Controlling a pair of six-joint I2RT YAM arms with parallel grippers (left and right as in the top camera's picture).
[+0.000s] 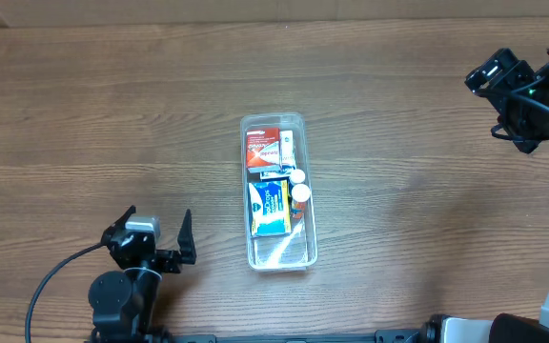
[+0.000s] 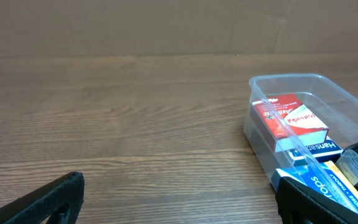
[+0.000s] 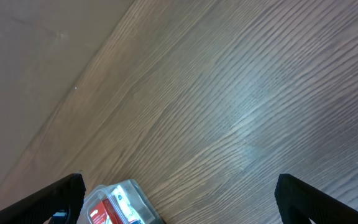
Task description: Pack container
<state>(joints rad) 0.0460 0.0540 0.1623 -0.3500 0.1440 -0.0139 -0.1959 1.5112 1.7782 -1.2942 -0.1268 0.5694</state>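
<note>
Clear plastic forms the container [image 1: 281,255], a long narrow bin lying at the middle of the wooden table [image 1: 103,105] with its short ends toward and away from the arm bases; a red and white box [image 1: 263,151] fills its far end, with a slim white box [image 1: 287,148] just beside it on the right; a dark blue box [image 1: 273,173] lies next toward the near end, then a blue and yellow box [image 1: 270,207]; two white-capped bottles [image 1: 297,176] sit along the right wall beside these, and the near end of the bin is bare; the left gripper [image 1: 158,217] sits low near the table's front edge, to the left of the bin and apart from it, its fingers spread wide with nothing between them; in the left wrist view the bin's wall [image 2: 272,109] stands just ahead of the right fingertip; the right gripper [image 1: 492,74] hangs over the far right of the table, well apart from the bin; its wrist view shows both fingers [image 3: 55,199] spread wide and empty above bare wood, with only the bin's far corner [image 3: 128,186] at the lower edge.
</note>
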